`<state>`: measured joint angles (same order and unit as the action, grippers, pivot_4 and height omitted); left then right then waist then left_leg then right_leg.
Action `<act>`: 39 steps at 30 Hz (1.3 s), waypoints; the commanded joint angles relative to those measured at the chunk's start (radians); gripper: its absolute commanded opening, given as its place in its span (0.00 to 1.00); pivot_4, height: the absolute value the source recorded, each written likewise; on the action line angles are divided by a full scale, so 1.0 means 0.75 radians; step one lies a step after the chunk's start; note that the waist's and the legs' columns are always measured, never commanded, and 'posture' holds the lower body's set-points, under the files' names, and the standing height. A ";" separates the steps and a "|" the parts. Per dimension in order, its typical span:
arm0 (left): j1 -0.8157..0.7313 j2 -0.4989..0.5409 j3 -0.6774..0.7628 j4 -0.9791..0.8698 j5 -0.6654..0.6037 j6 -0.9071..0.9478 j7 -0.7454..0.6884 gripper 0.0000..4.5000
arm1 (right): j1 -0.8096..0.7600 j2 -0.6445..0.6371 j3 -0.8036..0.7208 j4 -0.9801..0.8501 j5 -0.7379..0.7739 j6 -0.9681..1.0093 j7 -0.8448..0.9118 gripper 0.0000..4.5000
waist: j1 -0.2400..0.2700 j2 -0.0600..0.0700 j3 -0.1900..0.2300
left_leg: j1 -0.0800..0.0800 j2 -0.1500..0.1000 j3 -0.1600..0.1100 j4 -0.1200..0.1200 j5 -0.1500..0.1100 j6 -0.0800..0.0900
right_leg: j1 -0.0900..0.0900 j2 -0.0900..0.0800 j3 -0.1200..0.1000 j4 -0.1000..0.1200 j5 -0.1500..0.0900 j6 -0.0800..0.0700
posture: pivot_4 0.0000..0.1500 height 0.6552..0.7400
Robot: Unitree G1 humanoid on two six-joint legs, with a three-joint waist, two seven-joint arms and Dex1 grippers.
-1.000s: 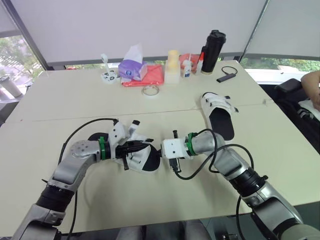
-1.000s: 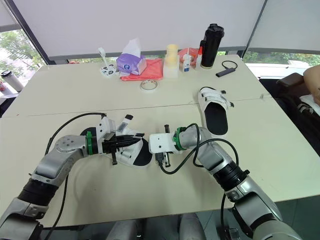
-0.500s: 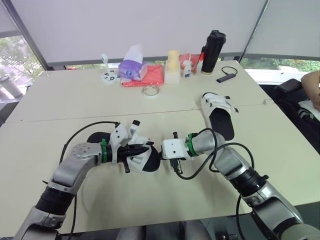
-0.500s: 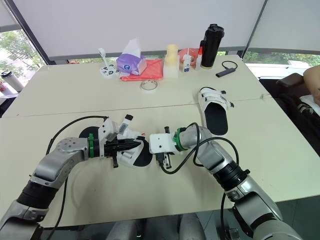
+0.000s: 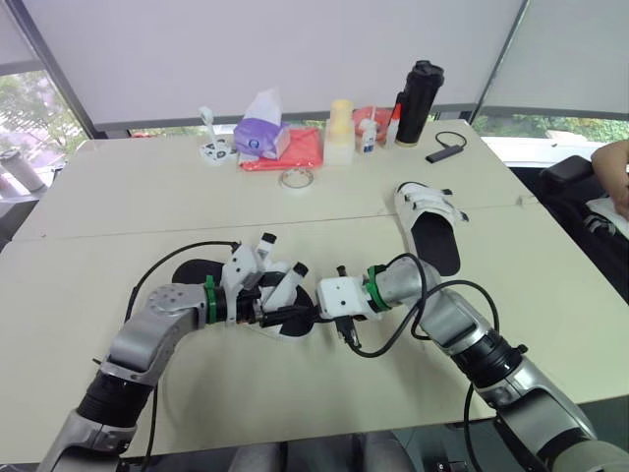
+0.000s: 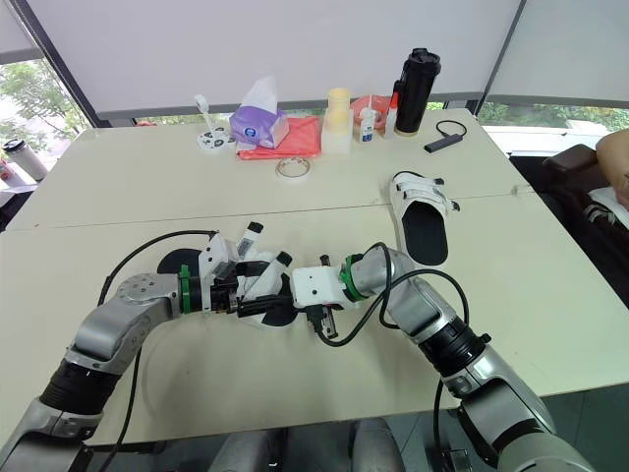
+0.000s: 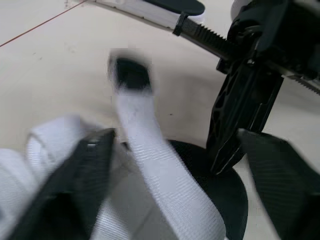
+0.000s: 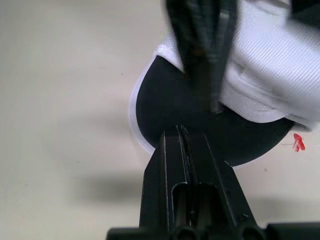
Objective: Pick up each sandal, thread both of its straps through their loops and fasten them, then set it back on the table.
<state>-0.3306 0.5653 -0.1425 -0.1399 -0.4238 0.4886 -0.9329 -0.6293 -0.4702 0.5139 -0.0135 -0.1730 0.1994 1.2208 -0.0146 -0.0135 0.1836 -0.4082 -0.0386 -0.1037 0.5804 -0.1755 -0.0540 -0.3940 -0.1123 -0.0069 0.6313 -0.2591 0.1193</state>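
The near sandal (image 5: 278, 307), white with a black insole, lies on the table between my two grippers. Two of its white straps stand up loose (image 5: 266, 242). My left gripper (image 5: 282, 301) is open over the sandal, and in the left wrist view one strap (image 7: 150, 150) rises between its spread fingers (image 7: 87, 165). My right gripper (image 8: 181, 132) is shut, with its tip at the toe end of the black insole (image 8: 165, 107). The second sandal (image 5: 429, 222) lies flat at the right, with its straps across the top.
Along the far edge stand a purple tissue box (image 5: 260, 136), a red cloth (image 5: 295, 153), a pale bottle (image 5: 339, 126) and a black flask (image 5: 419, 98). A tape roll (image 5: 295, 178) and a black device with a cable (image 5: 444, 150) lie nearby. A person's arm (image 5: 615, 165) is at the right edge.
My left gripper's fingers have spread from shut to open, and that arm has shifted a little to the right over the sandal. The right gripper stays shut in the same place.
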 commanded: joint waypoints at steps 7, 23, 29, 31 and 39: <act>-0.018 -0.054 0.095 0.019 0.076 -0.161 0.145 0.99 | 0.025 -0.008 0.057 0.013 0.000 -0.004 0.037 0.00 | 0.000 0.000 0.000 | 0.000 0.000 0.000 0.000 0.000 0.000 | 0.000 0.000 0.000 0.000 0.000 -0.001 | 1.00 1.00; -0.054 0.014 0.091 -0.007 -0.050 -0.170 -0.166 0.99 | 0.017 -0.006 0.050 0.030 -0.008 -0.025 0.022 0.00 | -0.003 -0.001 0.000 | 0.000 0.000 0.000 0.000 0.000 0.000 | 0.000 0.000 0.000 -0.001 0.001 0.001 | 1.00 1.00; -0.083 0.049 0.113 0.026 -0.067 -0.161 -0.248 0.99 | 0.011 -0.001 0.046 0.043 -0.012 -0.039 0.012 0.00 | -0.003 -0.001 0.000 | -0.001 0.000 0.000 0.000 0.000 0.000 | 0.000 0.000 0.000 -0.001 0.000 -0.001 | 1.00 1.00; -0.110 0.068 0.118 0.060 -0.063 -0.164 -0.288 0.99 | 0.008 0.003 0.046 0.050 -0.015 -0.045 0.006 0.00 | -0.003 -0.001 0.000 | 0.000 0.000 0.000 0.000 0.000 0.000 | 0.000 0.000 0.000 -0.001 0.000 -0.001 | 1.00 1.00; -0.238 0.112 0.117 0.180 -0.073 -0.147 -0.414 0.99 | 0.002 0.009 0.047 0.061 -0.022 -0.060 0.000 0.00 | -0.007 -0.001 0.001 | -0.001 0.000 0.000 -0.001 0.000 0.000 | -0.001 0.000 0.000 -0.001 0.000 0.000 | 1.00 1.00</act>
<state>-0.4652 0.6219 -0.0798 -0.0067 -0.4564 0.3772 -1.2068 -0.6345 -0.4622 0.5181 0.0072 -0.1733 0.1481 1.2182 -0.0199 -0.0142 0.1841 -0.4087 -0.0383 -0.1035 0.5799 -0.1756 -0.0541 -0.3951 -0.1120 -0.0071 0.6311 -0.2589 0.1194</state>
